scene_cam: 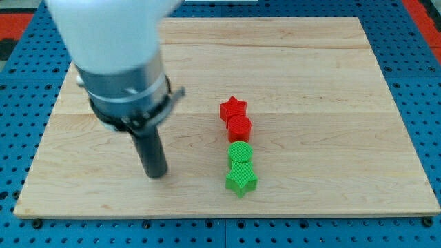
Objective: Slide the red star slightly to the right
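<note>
The red star point(233, 109) lies near the middle of the wooden board point(331, 83). Just below it, touching, is a red round block point(240, 128). Below that sit a green round block point(240, 153) and a green star point(241, 180), all in one column. My tip point(157, 172) rests on the board well to the left of the column, about level with the green star and below-left of the red star. It touches no block.
The arm's white and grey body point(120, 62) fills the view's top left and hides part of the board. A blue perforated table point(420, 41) surrounds the board on all sides.
</note>
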`<control>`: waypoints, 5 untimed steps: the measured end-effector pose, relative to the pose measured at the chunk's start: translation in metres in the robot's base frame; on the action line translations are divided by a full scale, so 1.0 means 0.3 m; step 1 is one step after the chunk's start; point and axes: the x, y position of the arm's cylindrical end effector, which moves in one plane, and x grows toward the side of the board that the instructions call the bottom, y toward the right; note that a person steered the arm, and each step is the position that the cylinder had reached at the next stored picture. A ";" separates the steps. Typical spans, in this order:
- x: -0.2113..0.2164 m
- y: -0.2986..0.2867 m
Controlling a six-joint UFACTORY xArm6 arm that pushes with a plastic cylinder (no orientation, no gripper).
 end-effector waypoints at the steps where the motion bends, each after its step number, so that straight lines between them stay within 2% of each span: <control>1: -0.163 -0.010; 2: -0.175 0.159; 3: -0.265 0.275; 4: -0.292 0.336; 5: -0.301 0.318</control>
